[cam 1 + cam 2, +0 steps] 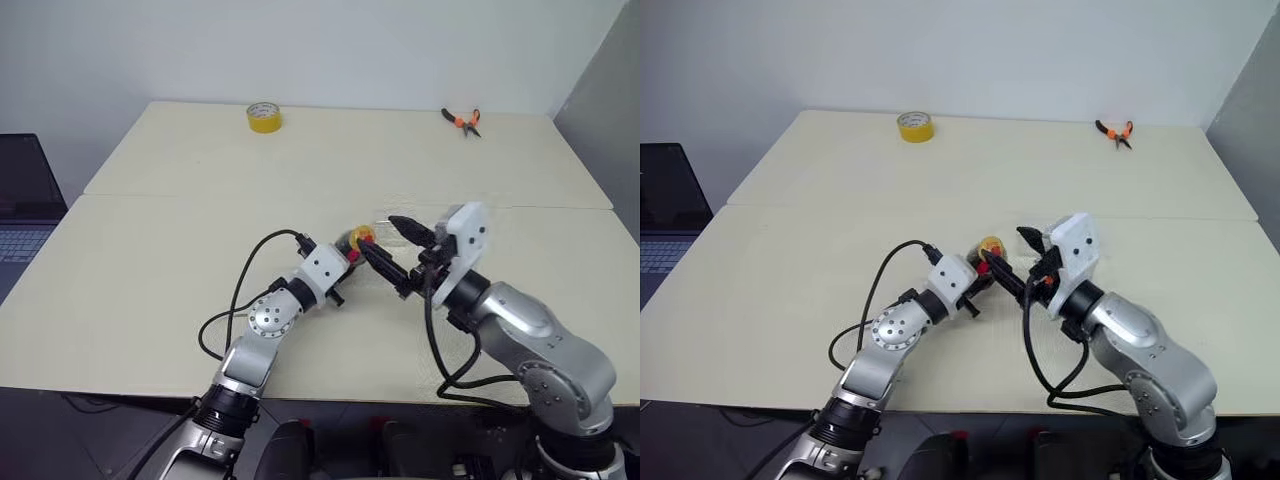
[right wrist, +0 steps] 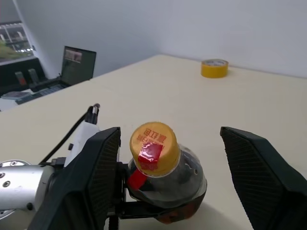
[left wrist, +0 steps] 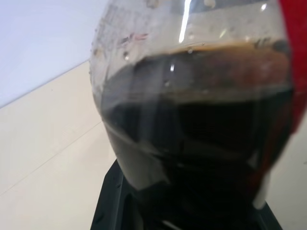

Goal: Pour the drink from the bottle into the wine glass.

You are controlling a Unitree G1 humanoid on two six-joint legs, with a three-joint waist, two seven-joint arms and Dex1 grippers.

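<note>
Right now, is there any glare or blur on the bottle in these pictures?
Left wrist view: the bottle sits so close that it looks soft, with a bright streak of glare near its top above the dark drink. Right wrist view: the yellow cap is fairly sharp, and so are the right gripper fingers. Head views: even light, soft shadows on the table.

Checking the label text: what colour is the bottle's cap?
Yellow cap with a red seal, clearest in the right wrist view.

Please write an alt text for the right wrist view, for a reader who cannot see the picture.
A small clear bottle with a yellow cap and dark drink is in the air above a pale table, between the wide-open black fingers of the right gripper. The left gripper holds its base; a yellow tape roll and a laptop lie beyond.
</note>
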